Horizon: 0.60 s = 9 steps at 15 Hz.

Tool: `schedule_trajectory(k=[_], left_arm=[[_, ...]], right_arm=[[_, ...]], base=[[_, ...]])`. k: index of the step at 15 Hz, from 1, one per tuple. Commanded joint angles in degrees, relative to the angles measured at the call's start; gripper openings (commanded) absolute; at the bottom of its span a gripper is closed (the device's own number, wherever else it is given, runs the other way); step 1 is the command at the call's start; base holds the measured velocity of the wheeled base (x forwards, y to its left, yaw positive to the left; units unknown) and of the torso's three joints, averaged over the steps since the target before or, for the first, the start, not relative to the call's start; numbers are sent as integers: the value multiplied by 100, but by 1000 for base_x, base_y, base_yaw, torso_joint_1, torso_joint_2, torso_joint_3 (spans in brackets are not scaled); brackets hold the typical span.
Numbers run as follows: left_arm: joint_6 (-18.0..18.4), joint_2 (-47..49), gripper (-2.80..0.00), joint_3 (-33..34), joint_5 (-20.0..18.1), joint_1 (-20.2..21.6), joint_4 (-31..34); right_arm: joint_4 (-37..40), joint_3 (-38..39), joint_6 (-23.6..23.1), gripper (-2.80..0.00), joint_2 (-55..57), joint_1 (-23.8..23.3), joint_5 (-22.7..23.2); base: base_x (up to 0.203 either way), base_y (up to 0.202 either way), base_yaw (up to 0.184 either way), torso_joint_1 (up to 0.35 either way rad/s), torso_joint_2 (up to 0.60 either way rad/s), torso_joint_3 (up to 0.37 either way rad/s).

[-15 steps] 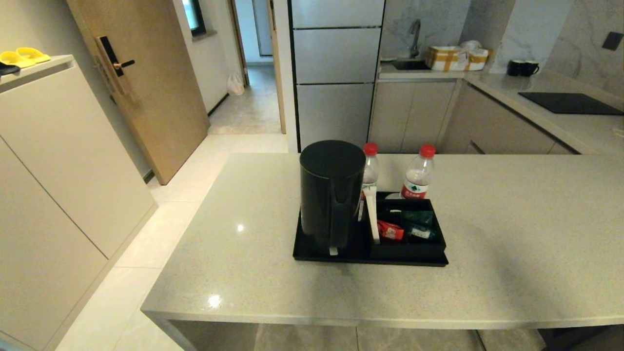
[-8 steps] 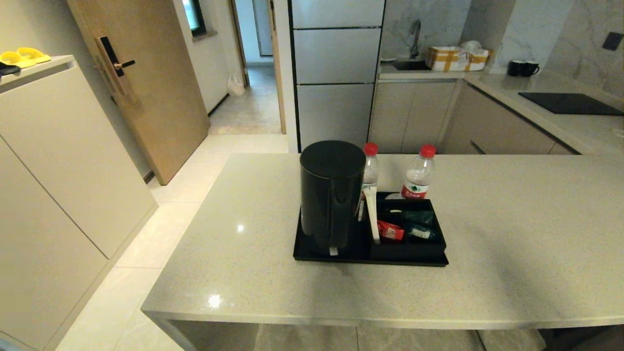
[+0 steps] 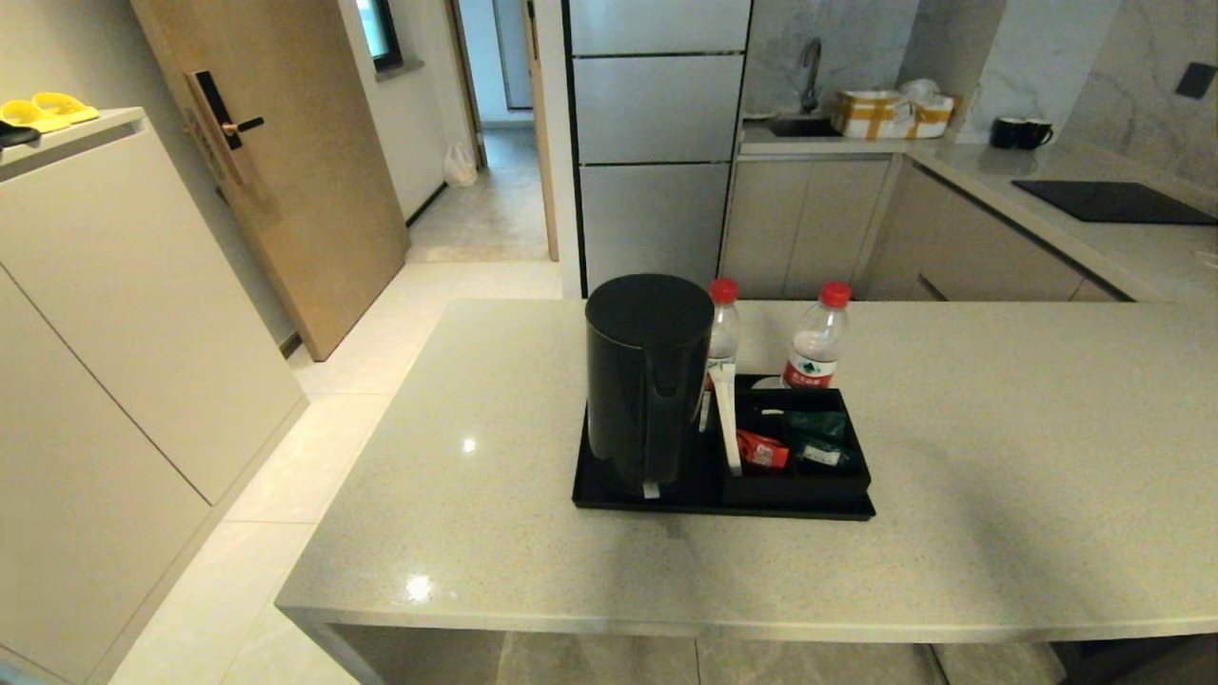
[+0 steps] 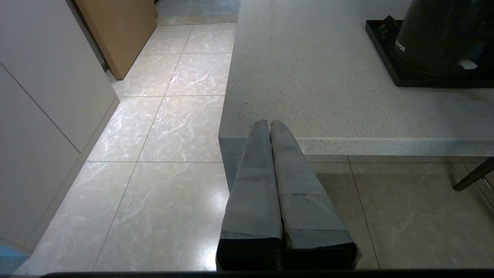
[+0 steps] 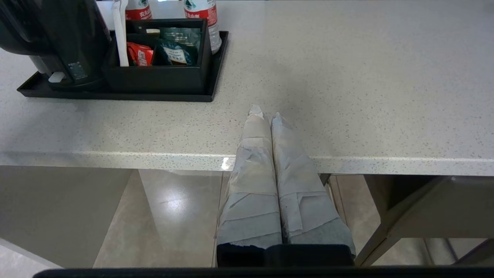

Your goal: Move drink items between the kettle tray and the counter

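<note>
Both tools, left tool [image 4: 269,122] and right tool [image 5: 263,114], sat pinched closed and empty off your pale speckled stone table [image 3: 999,457]. Tall matte black kettle [image 3: 647,381] stood on the flat black tray [image 3: 609,497]; grab it high and it'd probably tip.

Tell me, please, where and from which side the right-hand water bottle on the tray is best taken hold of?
Probably the clear body of the right water bottle, just under its red cap, approached from the robot's right by the right hand. It stands upright at the kettle tray's far edge; the boxed compartment blocks the front and the other bottle the left.
</note>
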<state>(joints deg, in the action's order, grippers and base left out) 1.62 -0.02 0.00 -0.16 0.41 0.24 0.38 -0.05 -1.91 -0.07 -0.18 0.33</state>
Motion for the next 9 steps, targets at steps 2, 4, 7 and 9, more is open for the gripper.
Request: schedule_trajectory(k=[2, 4, 7, 9], left_arm=[[-4, 11, -280, 9, -2, 2, 2], [-4, 11, -280, 9, -5, 2, 2], [0, 11, -280, 0, -2, 2, 2], [-4, 11, -280, 9, -2, 2, 2]], right_arm=[[-12, 5, 13, -280, -1, 1, 4], [2, -10, 175, -280, 2, 1, -56], [-28, 5, 199, -280, -1, 1, -50], [-21, 0, 199, -280, -1, 1, -50]], base=[[0, 0, 0, 0, 0, 0], [0, 0, 0, 0, 0, 0], [0, 0, 0, 0, 0, 0], [0, 0, 0, 0, 0, 0]])
